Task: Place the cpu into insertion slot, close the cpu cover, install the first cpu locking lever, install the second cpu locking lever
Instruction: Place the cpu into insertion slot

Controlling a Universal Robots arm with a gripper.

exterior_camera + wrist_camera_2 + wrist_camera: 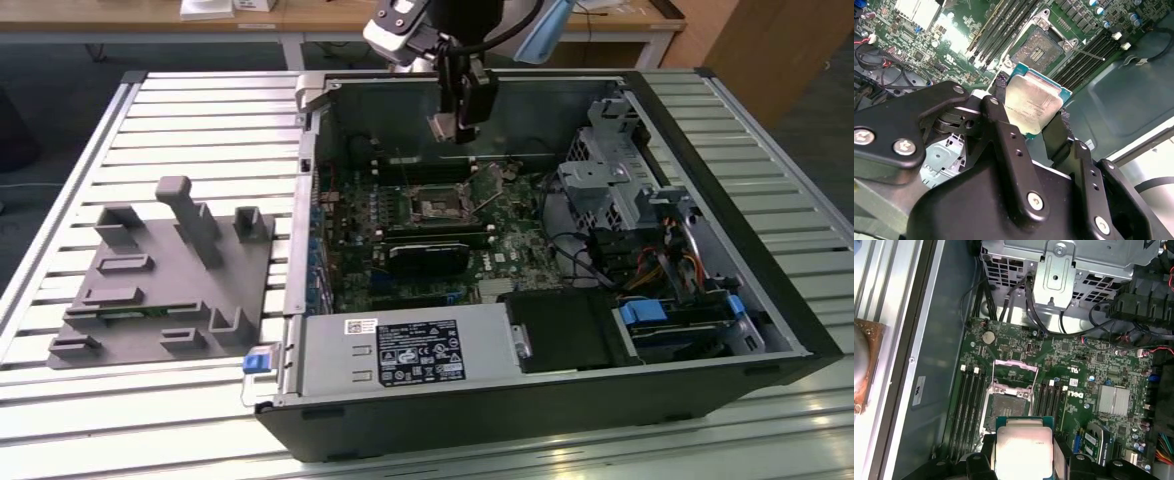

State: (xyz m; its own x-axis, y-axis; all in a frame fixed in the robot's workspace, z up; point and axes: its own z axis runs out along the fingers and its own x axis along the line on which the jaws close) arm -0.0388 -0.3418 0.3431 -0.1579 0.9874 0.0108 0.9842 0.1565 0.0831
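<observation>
Cpu [1033, 109]: flat square chip with a dull silvery top and a green rim, tilted. It is held in the air above the green board [1080, 356], near the insertion slot [1040, 47], whose dark centre lies exposed. Gripper [1030, 101]: black fingers [1000, 87] clamped on two opposite cpu edges.

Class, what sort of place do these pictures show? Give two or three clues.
Most likely a robotics lab or workshop: an open computer case lies on a slatted metal table, a grey parts holder beside it, and a robot gripper holds the cpu over the case.
</observation>
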